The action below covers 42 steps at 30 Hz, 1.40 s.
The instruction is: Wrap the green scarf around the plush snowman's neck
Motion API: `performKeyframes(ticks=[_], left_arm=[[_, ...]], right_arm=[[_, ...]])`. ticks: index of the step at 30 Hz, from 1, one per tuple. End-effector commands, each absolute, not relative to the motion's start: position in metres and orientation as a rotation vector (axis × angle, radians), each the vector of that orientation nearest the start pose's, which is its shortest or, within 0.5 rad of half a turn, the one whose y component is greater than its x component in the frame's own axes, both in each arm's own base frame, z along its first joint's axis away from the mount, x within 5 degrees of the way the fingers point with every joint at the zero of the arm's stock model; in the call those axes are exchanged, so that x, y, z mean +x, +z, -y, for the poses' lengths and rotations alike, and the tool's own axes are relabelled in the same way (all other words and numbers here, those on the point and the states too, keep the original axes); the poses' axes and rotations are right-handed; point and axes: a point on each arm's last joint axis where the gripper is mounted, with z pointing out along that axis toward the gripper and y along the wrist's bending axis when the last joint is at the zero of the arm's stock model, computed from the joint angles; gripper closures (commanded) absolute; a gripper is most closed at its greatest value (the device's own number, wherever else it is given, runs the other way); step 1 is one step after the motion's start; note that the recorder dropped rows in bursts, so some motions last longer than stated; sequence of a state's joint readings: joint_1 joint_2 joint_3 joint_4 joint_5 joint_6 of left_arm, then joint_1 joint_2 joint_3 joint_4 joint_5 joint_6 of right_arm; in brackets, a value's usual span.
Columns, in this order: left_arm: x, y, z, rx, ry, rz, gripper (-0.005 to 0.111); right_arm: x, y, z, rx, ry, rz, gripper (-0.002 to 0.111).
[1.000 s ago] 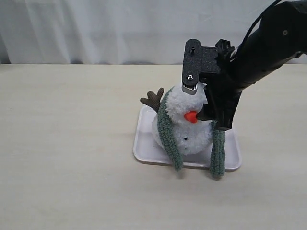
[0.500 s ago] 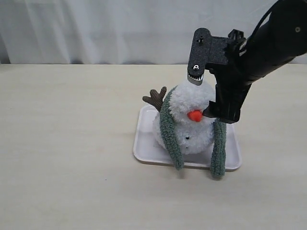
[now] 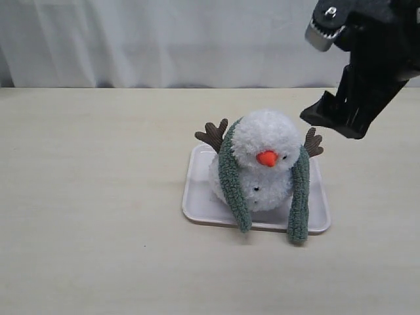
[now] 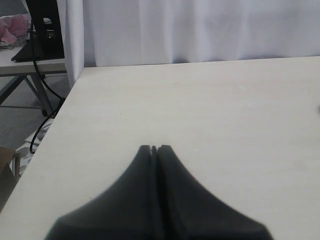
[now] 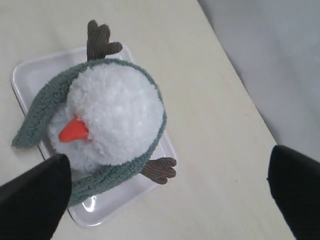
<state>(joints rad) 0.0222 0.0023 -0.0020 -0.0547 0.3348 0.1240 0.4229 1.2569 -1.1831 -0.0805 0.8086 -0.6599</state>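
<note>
Flagging the unreadable bits first: the snowman's neck sits under the long sage-green fuzzy scarf [image 3: 231,177], so the crease itself doesn't show. The right arm is cut off by the frame edge in the exterior view. Only the black right gripper [image 3: 326,75] shows, up in the air past the tray's far corner on that view's right, touching nothing. Its jaws stand wide apart with nothing between them. In the right wrist view just two dark, blurred fingertips [image 5: 35,195] poke in at the frame corners. The black left gripper [image 4: 154,150] isn't in the exterior view, so its place relative to the tray can't be told. Its own view shows the jaws pressed together, holding nothing, over the bare pale wood-look table [image 4: 225,110].

Container: a white rectangular plastic tray [image 3: 193,197] lying flat on the table. In it is the fluffy white two-ball plush snowman [image 3: 262,134], upright, with its orange cone nose [image 3: 267,158] pointing toward the tray's near rim. Brown corduroy twig arms [image 3: 212,134] stick out above the tray's far corners. The scarf runs round the back of the neck and both ends hang down the front, uncrossed, one on each side of the nose. One end reaches the tray's near rim; the other drapes past that rim.
</note>
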Motion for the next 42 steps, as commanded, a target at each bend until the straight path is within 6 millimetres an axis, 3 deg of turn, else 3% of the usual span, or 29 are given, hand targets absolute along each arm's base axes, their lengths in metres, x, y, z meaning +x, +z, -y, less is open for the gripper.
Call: performKeyframes(ticks=[1,10,21,27,31,39,42], left_arm=[[0.054,0.184,0.000,0.058,0.052,-1.806,0.107],[0.054,0.184,0.000,0.058,0.052,-1.806,0.107],[0.054,0.184,0.000,0.058,0.052,-1.806,0.107],[0.054,0.184,0.000,0.058,0.052,-1.806,0.107],[0.054,0.184,0.000,0.058,0.052,-1.806,0.107],[0.054,0.184,0.000,0.058,0.052,-1.806,0.107],[0.054,0.184,0.000,0.058,0.052,-1.806,0.107]], right_arm=[[0.224,0.385,-0.094,-1.106,-0.169,-2.007,-0.001],[0.196,0.408,-0.082,-0.724,0.011,-2.076,-0.001],[0.162,0.416,-0.068,-0.722,0.036,-2.131,-0.001],[0.140,0.426,-0.067,-0.734,0.148,-2.077,0.003],[0.131,0.430,-0.069,-0.765,0.218,-2.040,0.020],[0.125,0.430,-0.069,-0.763,0.250,-2.062,0.085],[0.125,0.430,-0.070,-0.762,0.270,-2.063,0.103]])
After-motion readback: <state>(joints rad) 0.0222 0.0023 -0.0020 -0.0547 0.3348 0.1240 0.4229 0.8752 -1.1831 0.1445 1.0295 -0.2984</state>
